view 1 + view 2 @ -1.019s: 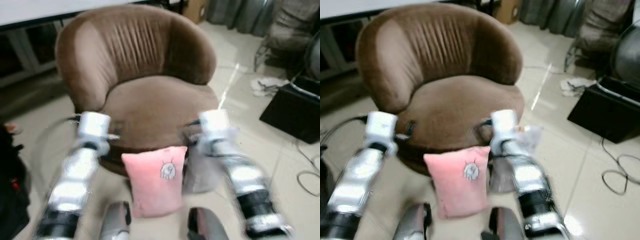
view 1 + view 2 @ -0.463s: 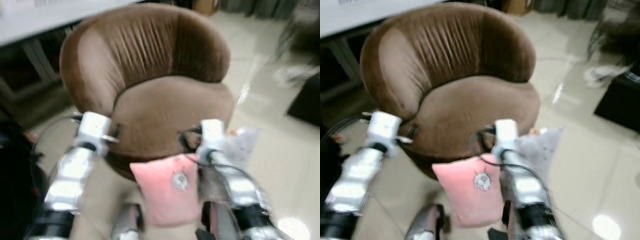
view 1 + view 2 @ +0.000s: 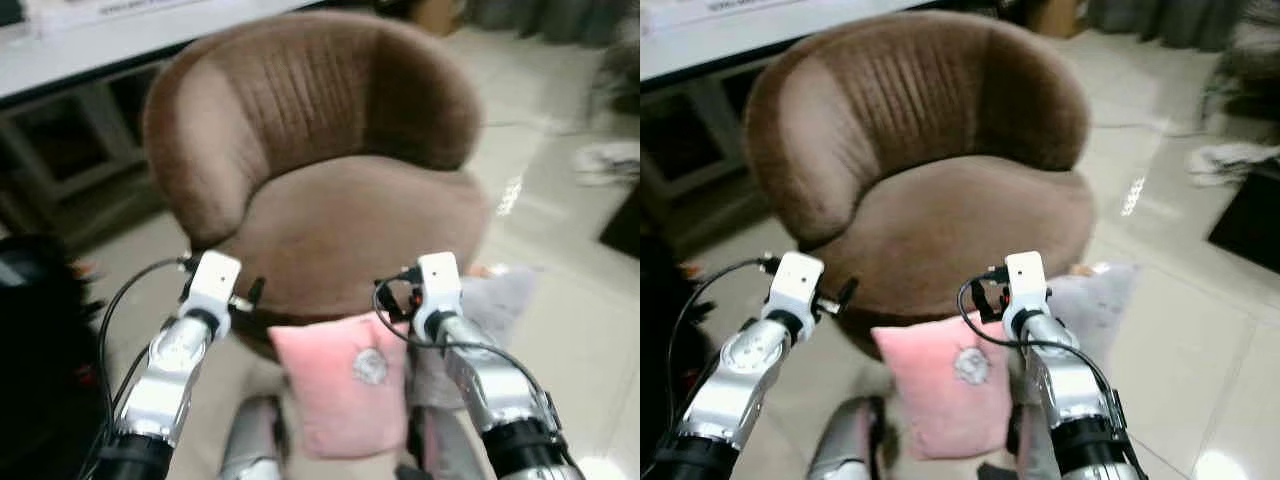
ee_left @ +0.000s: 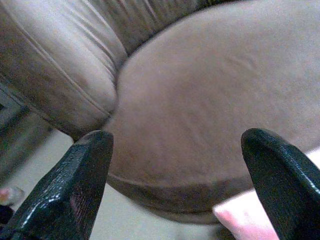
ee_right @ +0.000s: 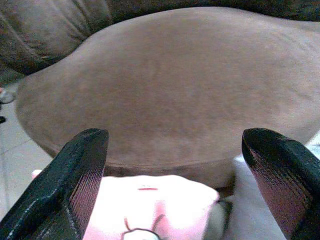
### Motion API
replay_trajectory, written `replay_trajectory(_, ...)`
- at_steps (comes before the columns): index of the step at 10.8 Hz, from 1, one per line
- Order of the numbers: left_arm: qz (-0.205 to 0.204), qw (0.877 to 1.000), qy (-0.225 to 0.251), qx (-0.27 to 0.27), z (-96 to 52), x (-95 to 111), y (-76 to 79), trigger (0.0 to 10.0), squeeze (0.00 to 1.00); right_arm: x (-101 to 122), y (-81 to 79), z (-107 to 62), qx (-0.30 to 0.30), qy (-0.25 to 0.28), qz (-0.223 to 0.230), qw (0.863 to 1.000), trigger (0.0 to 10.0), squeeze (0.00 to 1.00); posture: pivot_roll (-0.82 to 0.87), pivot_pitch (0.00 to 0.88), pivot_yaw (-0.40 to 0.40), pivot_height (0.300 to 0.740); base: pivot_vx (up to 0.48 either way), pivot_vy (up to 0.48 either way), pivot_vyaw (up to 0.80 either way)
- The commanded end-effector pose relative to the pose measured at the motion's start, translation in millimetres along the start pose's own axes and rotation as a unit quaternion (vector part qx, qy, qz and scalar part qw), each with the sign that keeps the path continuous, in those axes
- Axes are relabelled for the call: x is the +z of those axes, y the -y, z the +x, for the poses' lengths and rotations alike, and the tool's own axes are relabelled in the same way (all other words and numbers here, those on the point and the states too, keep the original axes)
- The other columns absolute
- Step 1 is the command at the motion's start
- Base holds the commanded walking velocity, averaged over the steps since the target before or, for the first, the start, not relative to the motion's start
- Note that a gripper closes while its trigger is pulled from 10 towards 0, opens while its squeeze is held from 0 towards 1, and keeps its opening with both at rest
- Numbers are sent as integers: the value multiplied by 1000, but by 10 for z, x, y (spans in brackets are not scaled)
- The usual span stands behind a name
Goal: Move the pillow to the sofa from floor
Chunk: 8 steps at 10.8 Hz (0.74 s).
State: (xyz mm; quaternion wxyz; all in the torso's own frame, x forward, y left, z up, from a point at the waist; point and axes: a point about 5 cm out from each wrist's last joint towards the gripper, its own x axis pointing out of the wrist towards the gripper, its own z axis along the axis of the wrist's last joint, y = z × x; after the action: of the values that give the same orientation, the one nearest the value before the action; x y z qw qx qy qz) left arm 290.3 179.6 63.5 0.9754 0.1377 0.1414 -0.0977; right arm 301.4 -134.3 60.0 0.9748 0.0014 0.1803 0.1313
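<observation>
Pillow: a pink pillow (image 3: 348, 380) with a small printed figure on its face is stood upright on the floor (image 3: 1160, 340), leaned against the front base of the sofa; it is not yet on the seat.
Sofa: a round brown armchair-style sofa (image 3: 940, 190) with a curved, ribbed back is seen directly ahead; its seat is bare.
Grey pillow: a second, pale grey pillow (image 3: 1095, 305) is propped just beside the pink one, on the robot's right, also against the sofa's base.
Left gripper: the left gripper (image 4: 185, 192) is held in front of the sofa's front edge, above the floor and to the left of the pink pillow; its two black fingers (image 4: 75, 190) are spread wide apart and nothing is held between them.
Right gripper: the right gripper (image 5: 185, 185) is held above the top edge of the pink pillow, pointed at the seat front; its fingers (image 5: 70, 180) are likewise spread wide with nothing gripped.
Contact: neither gripper is seen touching the pink pillow.
Surroundings: a white shelf unit (image 3: 90, 45) is placed behind the sofa, and a dark bag (image 3: 40, 340) is seen on the floor at the robot's left.
</observation>
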Motion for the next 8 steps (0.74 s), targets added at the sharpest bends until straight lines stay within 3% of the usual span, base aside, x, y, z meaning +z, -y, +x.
replay_trajectory(1,1,1000,-3,5,26,2,0,10000,0,70,-26,36,10,6,-11,1000,10000,0,-7,0,49,572,0,0,0)
replay_trajectory(8,-5,1000,-5,21,62,-76,17,10000,0,16,68,18,9,-27,-52,998,10000,0,-13,0,32,539,0,0,0)
